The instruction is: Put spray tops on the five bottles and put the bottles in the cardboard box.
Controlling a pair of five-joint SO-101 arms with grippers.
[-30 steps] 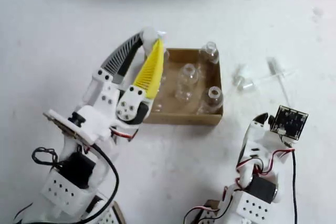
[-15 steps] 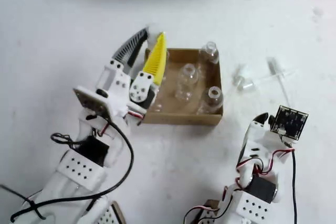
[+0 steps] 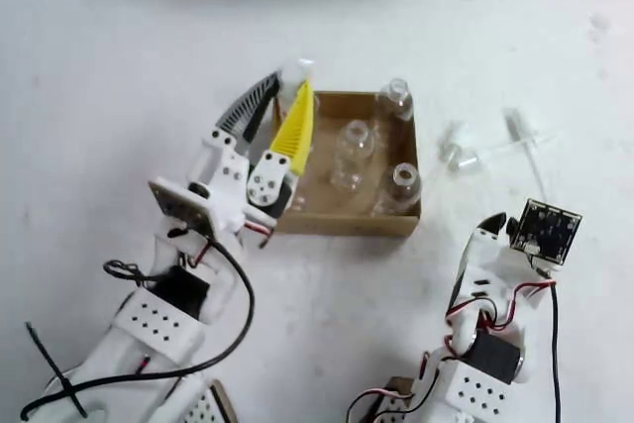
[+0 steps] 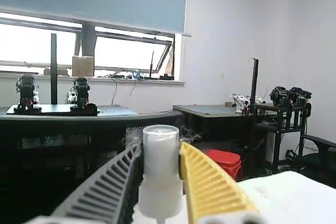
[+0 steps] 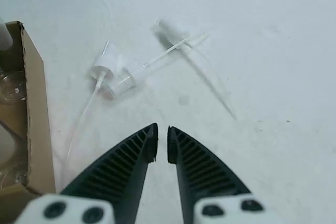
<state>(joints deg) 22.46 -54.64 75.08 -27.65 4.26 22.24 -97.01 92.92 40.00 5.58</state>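
My left gripper (image 3: 293, 82), one finger black and one yellow, is shut on a white spray top (image 3: 295, 70) above the far left corner of the cardboard box (image 3: 342, 222). In the left wrist view the spray top (image 4: 160, 142) stands upright between the fingers of the left gripper (image 4: 160, 157); whatever is under it is hidden. Three clear open-necked bottles (image 3: 351, 153) (image 3: 395, 101) (image 3: 400, 186) stand in the box. Two loose spray tops (image 5: 107, 70) (image 5: 170, 28) with thin tubes lie on the table ahead of my right gripper (image 5: 160, 144), which holds nothing.
The loose spray tops (image 3: 459, 157) (image 3: 523, 130) lie to the right of the box. My right arm (image 3: 487, 227) rests near the front right, beside the box's front right corner. The box wall (image 5: 32, 106) stands at the edge of the right wrist view. White table lies all around.
My left arm has swung its wrist rightward and forward while the gripper kept the spray top by the box's far left corner. The right arm has not moved.
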